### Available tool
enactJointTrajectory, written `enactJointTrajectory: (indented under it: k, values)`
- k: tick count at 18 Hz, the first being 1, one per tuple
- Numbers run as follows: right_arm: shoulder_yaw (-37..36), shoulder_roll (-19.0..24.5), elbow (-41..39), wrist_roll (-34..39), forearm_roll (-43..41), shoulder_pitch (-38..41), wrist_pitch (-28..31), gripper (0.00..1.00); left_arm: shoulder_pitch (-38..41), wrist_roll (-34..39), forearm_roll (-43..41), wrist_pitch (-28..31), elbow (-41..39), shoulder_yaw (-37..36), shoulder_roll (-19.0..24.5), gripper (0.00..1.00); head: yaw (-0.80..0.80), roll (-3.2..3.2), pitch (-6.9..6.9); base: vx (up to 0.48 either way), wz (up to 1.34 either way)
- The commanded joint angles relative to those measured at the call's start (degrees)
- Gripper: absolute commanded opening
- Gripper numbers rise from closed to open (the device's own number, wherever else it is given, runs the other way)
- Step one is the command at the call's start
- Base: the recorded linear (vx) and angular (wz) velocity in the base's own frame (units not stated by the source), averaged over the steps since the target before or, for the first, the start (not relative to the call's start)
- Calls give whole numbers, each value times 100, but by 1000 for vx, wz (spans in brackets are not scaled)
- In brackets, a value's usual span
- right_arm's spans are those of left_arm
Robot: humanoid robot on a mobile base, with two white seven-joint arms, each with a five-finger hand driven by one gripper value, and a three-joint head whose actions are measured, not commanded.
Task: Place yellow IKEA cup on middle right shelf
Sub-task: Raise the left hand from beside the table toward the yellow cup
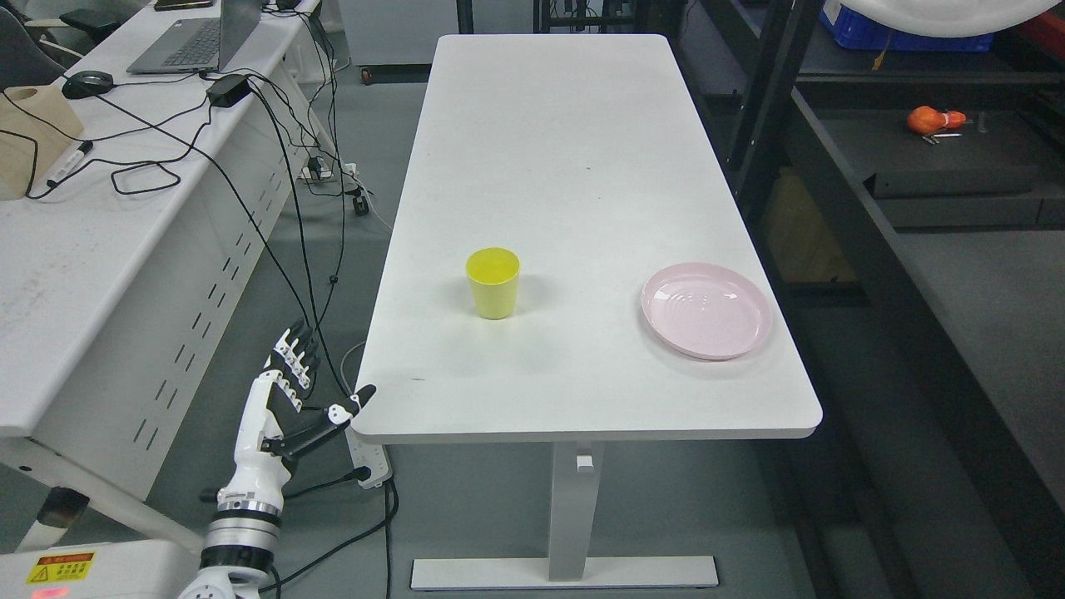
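The yellow cup (492, 283) is your target, but going left to right you first meet the left robot hand (287, 398) at the lower left, fingers spread and empty, just off the white worktop (574, 150) corner. The cup stands upright near the front, well apart from the pink plate (705, 309) on its right.

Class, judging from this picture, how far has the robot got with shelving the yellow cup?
Nothing is done: the cup stands upright on the table, untouched. The left robot hand is open beside the table's near-left corner. Grasping, carrying and shelving all remain.
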Motion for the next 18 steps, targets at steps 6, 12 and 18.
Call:
enactJointTrajectory:
  k: [6, 12, 18]
  values:
    - [97, -100, 0, -4, -141, 79, 3, 99, -607, -2, 0, -14, 599, 150, 235, 99, 0, 0, 0, 0, 0]
    - [97, -100, 0, -4, -141, 79, 3, 99, -1364, -2, -9, -49, 1462, 38, 200, 99, 0, 0, 0, 0, 0]
    - [97, -100, 0, -4, -141, 79, 3, 99, -2120, 7, -18, -242, 2841, -376, 98, 99, 0, 0, 0, 0, 0]
